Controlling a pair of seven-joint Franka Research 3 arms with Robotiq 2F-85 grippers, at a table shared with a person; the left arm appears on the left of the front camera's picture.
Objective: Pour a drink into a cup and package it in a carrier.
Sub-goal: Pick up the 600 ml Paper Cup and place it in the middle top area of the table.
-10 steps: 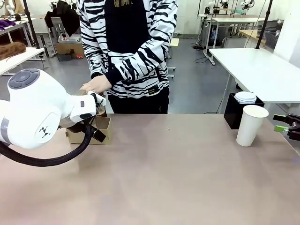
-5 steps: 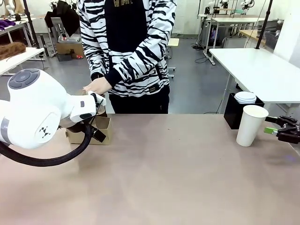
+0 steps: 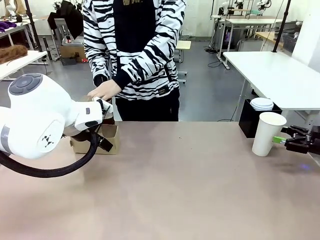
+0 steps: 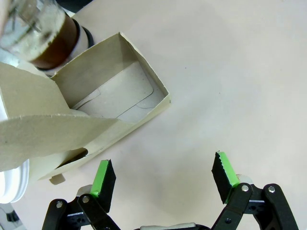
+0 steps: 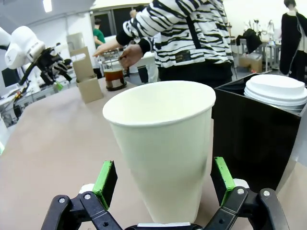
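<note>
The tall white paper cup point(image 3: 268, 133) stands upright at the table's right side. My right gripper point(image 3: 286, 140) is open just to its right, at about mid height. In the right wrist view the cup point(image 5: 163, 143) rises close ahead of the open right gripper point(image 5: 165, 184), whose green pads flank its lower part without touching. The brown cardboard carrier point(image 3: 96, 140) sits at the far left, partly behind my left arm. My left gripper point(image 4: 165, 179) hangs open above the table beside the carrier point(image 4: 110, 96). A person's hand point(image 3: 104, 90) holds the glass carafe with the dark drink point(image 4: 53, 40) behind the carrier.
A black box point(image 3: 249, 119) holding a stack of white lids point(image 3: 262, 103) stands behind the cup at the table's far edge. The person stands at the far side, left of centre. Bare beige tabletop point(image 3: 180, 180) spans the middle.
My right gripper has moved left, from the picture's edge up to the cup. The person's hand has shifted slightly over the carafe. The left arm has not moved.
</note>
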